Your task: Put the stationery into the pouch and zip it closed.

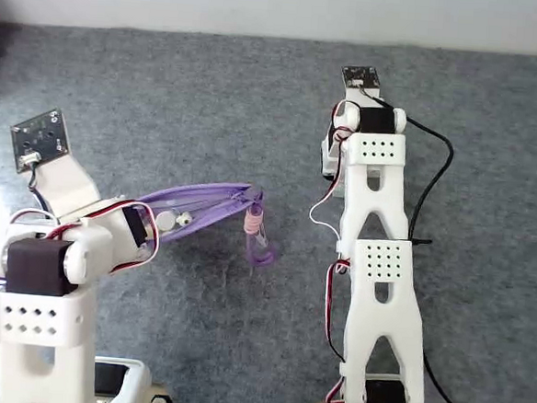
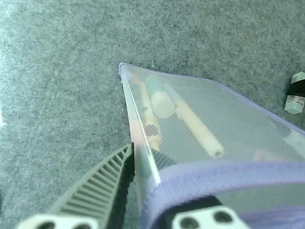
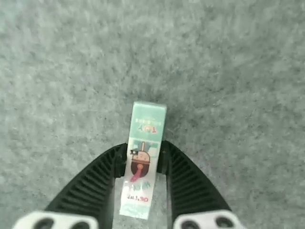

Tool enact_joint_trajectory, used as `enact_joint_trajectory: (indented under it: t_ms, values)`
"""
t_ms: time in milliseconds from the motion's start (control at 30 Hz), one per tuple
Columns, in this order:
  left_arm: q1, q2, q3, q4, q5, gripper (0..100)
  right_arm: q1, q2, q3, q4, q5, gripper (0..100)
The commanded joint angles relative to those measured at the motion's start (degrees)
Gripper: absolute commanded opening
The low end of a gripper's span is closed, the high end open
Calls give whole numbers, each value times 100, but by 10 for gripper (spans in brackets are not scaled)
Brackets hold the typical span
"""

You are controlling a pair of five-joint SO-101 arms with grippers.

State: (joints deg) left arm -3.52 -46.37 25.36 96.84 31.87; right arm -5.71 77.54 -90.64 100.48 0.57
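My left gripper [image 2: 143, 191] is shut on the purple zip edge of a clear mesh pouch [image 2: 214, 129]. Inside it lie a cream pen [image 2: 198, 126], a patterned pencil [image 2: 150, 119] and a pale round piece [image 2: 161, 102]. In the high view the pouch [image 1: 204, 204] stretches from the left gripper [image 1: 147, 225] toward the table's middle, its far end sagging. My right gripper [image 3: 141, 157] is shut on a small eraser [image 3: 145, 129] in a green and white sleeve, close over the carpet. That right gripper [image 1: 329, 160] sits at the back, right of the pouch.
Grey carpet [image 1: 211, 96] covers the whole table. The right arm [image 1: 379, 265] stretches along the right side, with a black cable [image 1: 431, 190] beside it. The eraser [image 2: 295, 98] also appears far off beyond the pouch in the left wrist view.
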Motion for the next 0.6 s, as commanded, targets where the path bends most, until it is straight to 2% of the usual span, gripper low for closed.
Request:
enact_joint_trajectory:
  t_ms: [0, 233, 367, 433, 567]
  values:
    - [-44, -62, -48, -132, 62, 13, 31, -822, 712, 277, 97, 8]
    - [-44, -62, -57, -123, 62, 13, 4, -2756, 3974, 242, 105, 8]
    - [-44, -62, -57, -132, 62, 13, -40, -3380, 4853, 224, 79, 12]
    - [-44, -62, -57, -132, 62, 13, -31, -3415, 4862, 224, 70, 54]
    - [-44, -62, -57, -132, 62, 13, -31, -3407, 4862, 224, 79, 214]
